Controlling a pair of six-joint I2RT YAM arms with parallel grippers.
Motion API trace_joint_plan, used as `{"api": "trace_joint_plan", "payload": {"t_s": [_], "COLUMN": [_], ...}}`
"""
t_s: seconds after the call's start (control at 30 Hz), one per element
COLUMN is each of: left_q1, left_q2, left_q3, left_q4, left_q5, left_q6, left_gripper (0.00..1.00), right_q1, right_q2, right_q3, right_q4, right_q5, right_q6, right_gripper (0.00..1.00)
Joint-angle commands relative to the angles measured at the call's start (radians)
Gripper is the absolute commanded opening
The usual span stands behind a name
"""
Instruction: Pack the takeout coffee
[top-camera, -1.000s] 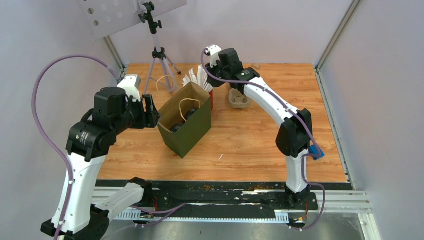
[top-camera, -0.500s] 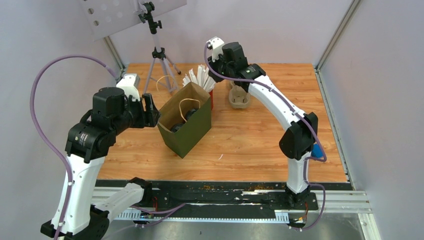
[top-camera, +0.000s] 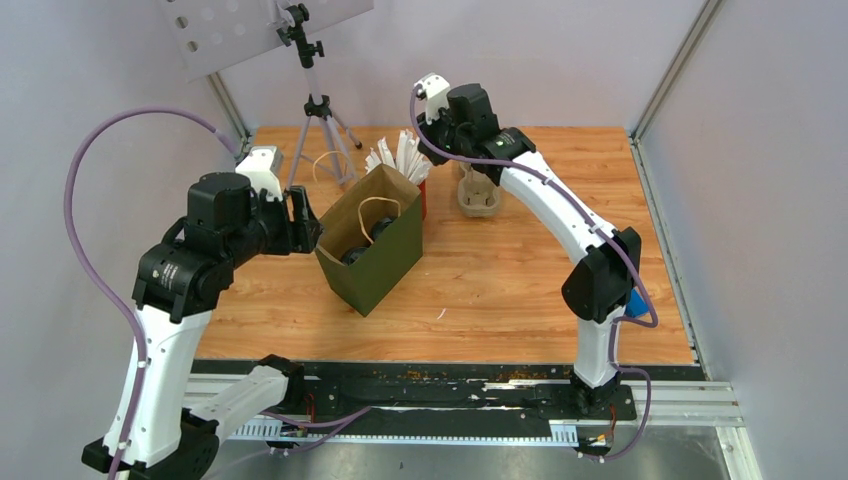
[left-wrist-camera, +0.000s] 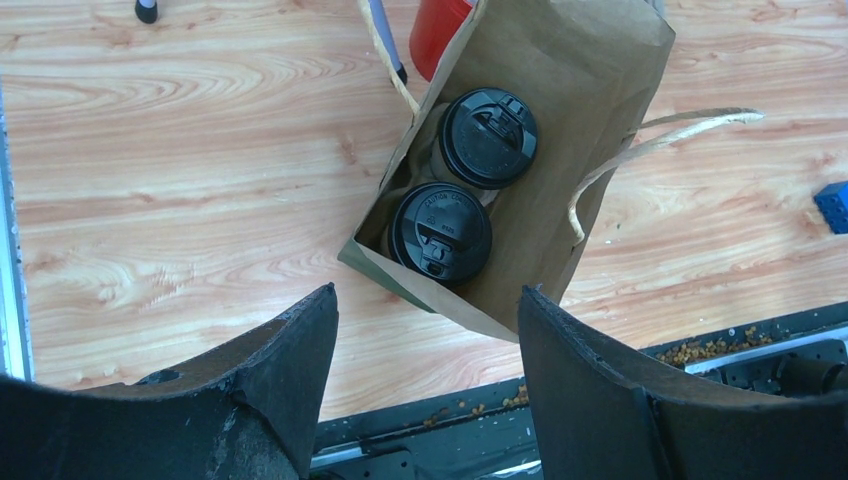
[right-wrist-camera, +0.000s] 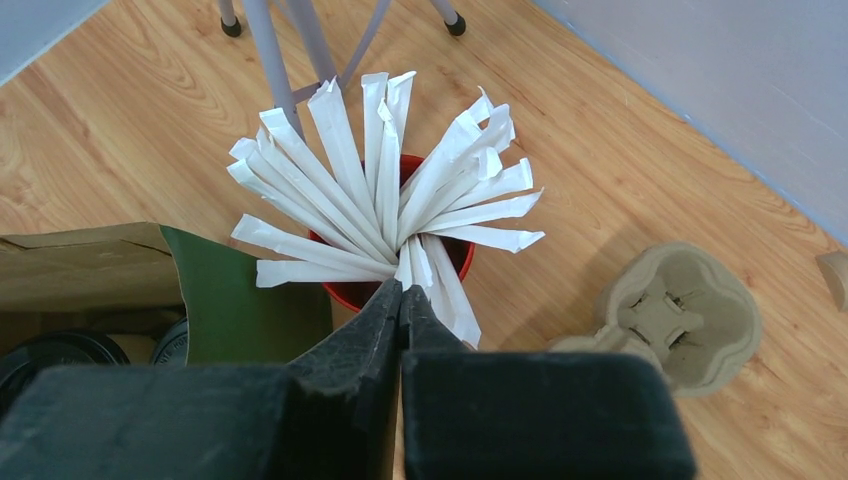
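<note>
The takeout coffee is two cups with black lids (left-wrist-camera: 488, 138) (left-wrist-camera: 440, 232) standing side by side inside an open green paper bag (left-wrist-camera: 590, 80); from above the lids (top-camera: 362, 243) show in the bag (top-camera: 385, 265). My left gripper (left-wrist-camera: 425, 300) hangs open beside the bag's left side (top-camera: 305, 225), holding nothing. My right gripper (right-wrist-camera: 402, 287) is over a red cup (right-wrist-camera: 345, 292) full of white straws (right-wrist-camera: 385, 180). Its jaws are pressed together, with the near end of one straw (right-wrist-camera: 410, 262) pinched at their tips.
A beige pulp cup tray (right-wrist-camera: 670, 310) lies on the wood right of the red cup (top-camera: 478, 198). A tripod (top-camera: 318, 110) stands behind the bag. A small blue object (left-wrist-camera: 832, 205) sits near the table's front edge. Walls close in the back and both sides.
My right gripper has shut at the straws and its wrist has risen and shifted slightly right. The left arm, bag and cups have not moved.
</note>
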Motion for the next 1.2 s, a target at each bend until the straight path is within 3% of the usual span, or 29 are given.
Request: {"api": "trace_joint_plan", "payload": {"t_s": [0.0,0.1,0.3,0.5,0.57,0.67,0.77,0.87,1.17], "left_q1": [0.006,0.006,0.006,0.006,0.006,0.006,0.006,0.006,0.006], "left_q2": [-0.013,-0.015,-0.019,-0.017,-0.015,-0.016,-0.016,-0.016,-0.008], "left_q3": [0.021,0.02,0.013,0.01,0.012,0.013,0.007,0.002,-0.001], "left_q4": [0.015,0.009,0.004,0.006,0.007,0.007,0.009,0.014,0.022], "left_q5": [-0.001,-0.002,0.0,0.004,0.004,0.003,0.002,0.001,0.003], "left_q6": [0.028,0.029,0.029,0.029,0.029,0.032,0.033,0.03,0.036], "left_gripper": [0.74,0.74,0.73,0.74,0.74,0.74,0.73,0.74,0.74], "right_q1": [0.004,0.006,0.012,0.013,0.014,0.015,0.015,0.015,0.016], "right_q2": [-0.034,-0.026,-0.047,-0.051,-0.049,-0.053,-0.055,-0.054,-0.071], "right_q3": [0.012,0.023,-0.035,-0.049,-0.044,-0.041,-0.029,-0.005,0.056], "right_q4": [0.024,0.001,-0.006,-0.017,-0.023,-0.018,-0.02,-0.028,-0.071], "right_q5": [0.0,-0.003,0.013,0.031,0.033,0.033,0.04,0.042,0.077], "right_q6": [0.021,0.048,0.032,0.025,0.025,0.016,0.013,0.004,0.005], "right_gripper": [0.07,0.24,0.34,0.36,0.33,0.16,0.13,0.01,0.07]}}
